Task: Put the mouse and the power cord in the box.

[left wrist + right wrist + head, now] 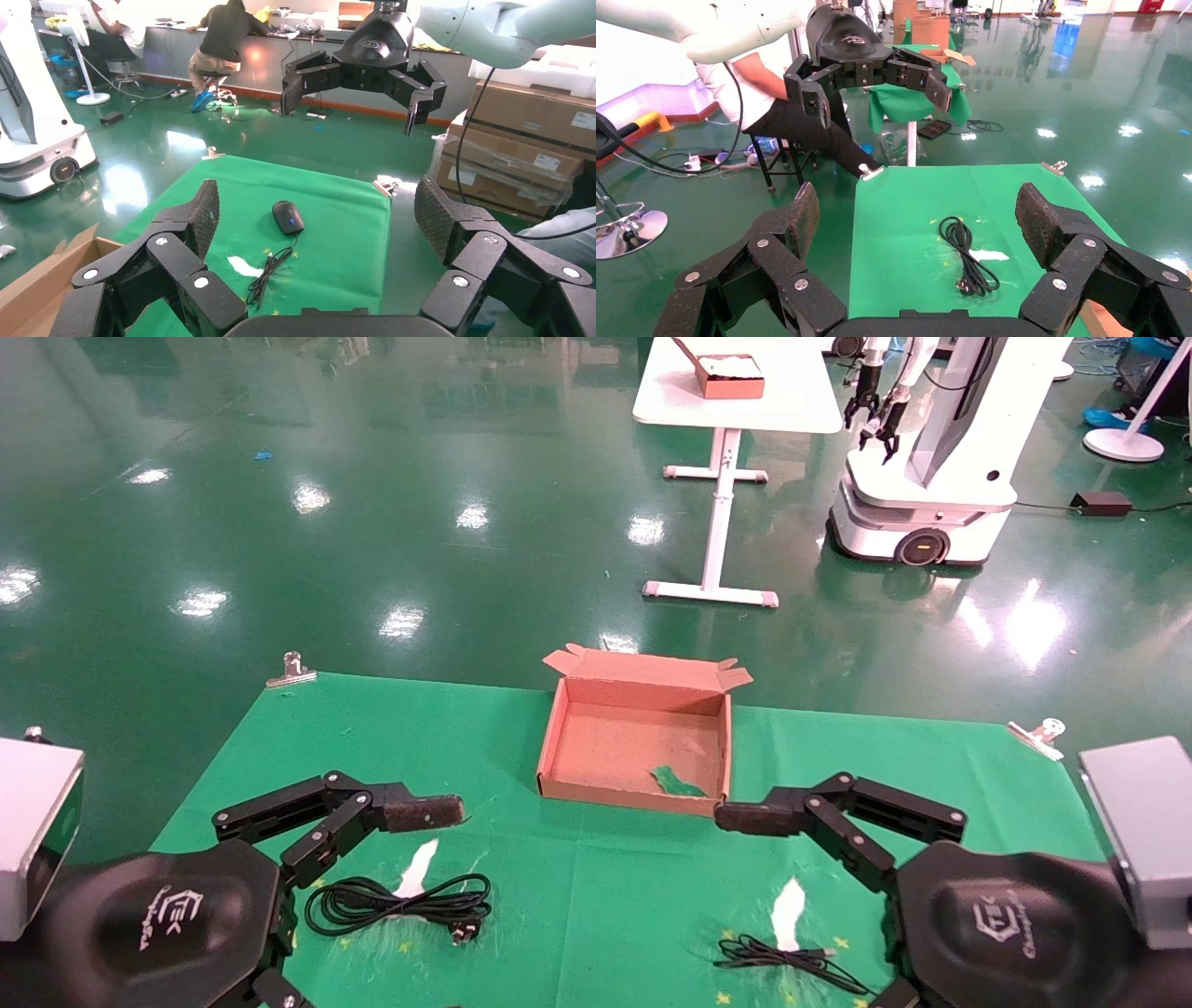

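The brown cardboard box [557, 738] lies open at the far middle of the green cloth. The power cord [400, 901] is coiled near the front left, also seen in the right wrist view as the power cord [968, 256]. The black mouse [287, 216] lies on the cloth with its thin cable [792, 961] bunched at the front right; in the head view the right arm hides the mouse itself. My left gripper [320, 217] hovers open above the cord, one finger [419, 812] pointing toward the box. My right gripper [921, 217] hovers open above the mouse, one finger [754, 817] by the box's near right corner.
A green scrap [675, 782] lies inside the box. White patches show through tears in the cloth. Metal clips [291, 671] hold the cloth's far corners. Beyond the table stand a white table [792, 402] with a smaller box and another robot [931, 458].
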